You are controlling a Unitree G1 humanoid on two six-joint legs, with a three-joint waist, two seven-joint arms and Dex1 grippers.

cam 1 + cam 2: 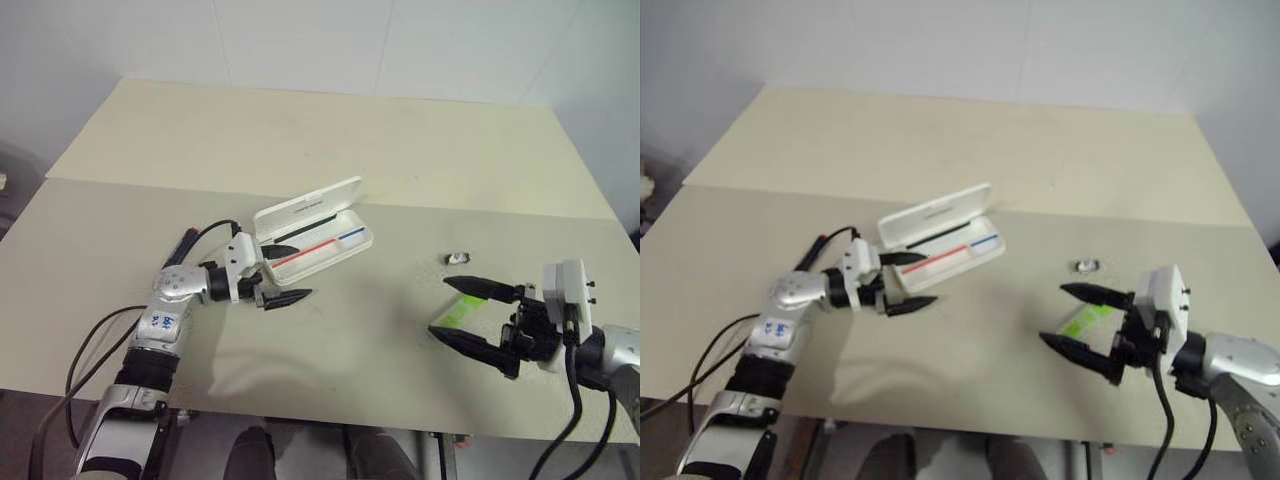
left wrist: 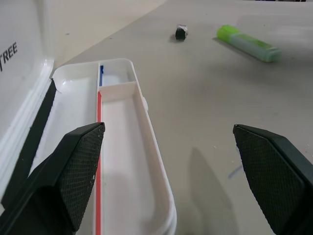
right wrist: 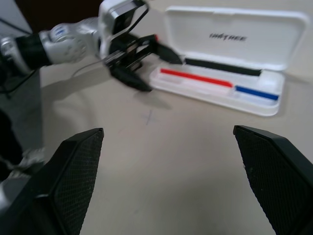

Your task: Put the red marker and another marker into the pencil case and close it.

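Dark lettering stands inside the raised lid of the pencil case (image 3: 237, 36) — blurred in the right wrist view, it cannot be read in full. The left wrist view shows its ending only — "TREE". No other text can be read.

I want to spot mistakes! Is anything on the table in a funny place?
The green marker lies loose on the table, away from the open pencil case. A tiny dark object sits near it; I can't tell what it is.
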